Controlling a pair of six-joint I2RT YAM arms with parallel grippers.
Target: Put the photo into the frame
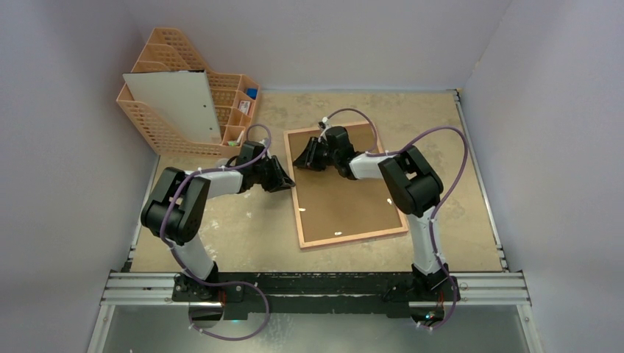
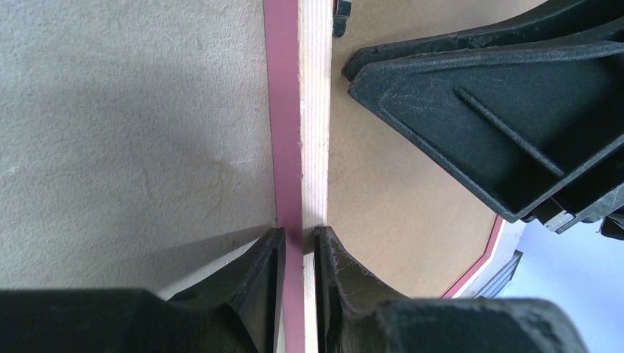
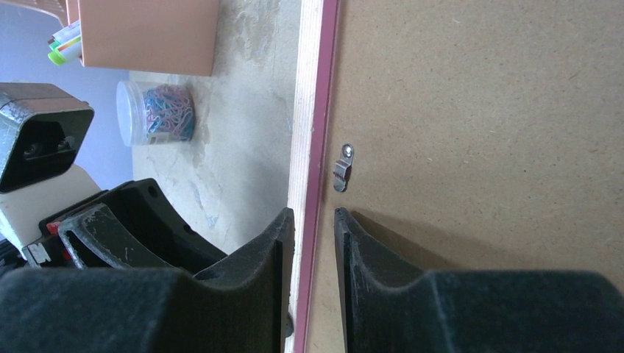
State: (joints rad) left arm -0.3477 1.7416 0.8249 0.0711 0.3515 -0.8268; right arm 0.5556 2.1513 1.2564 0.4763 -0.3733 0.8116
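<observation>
Raw-wood frame edge, matt brown backing board, rough table.

Both arms extended inward, elbows raised; left gripper pinched on left edge of the frame from outside; right gripper just inside same edge farther along, by a metal clip, wrist over frame.

Soft, even light overhead; sharp overview, wrist views blurred up close.

From above, the bench is evenly lit, shadows are faint, and small white glints sit low on the brown backing board. The walls lean outward at the sides. In the left wrist view the left gripper jaws are dark and blurred along the bottom, with a grey wedge of shadow lower left, while the frame edge above stays crisp. The right gripper jaws shade the board to their right, and the upper left is washed pale blue.
</observation>
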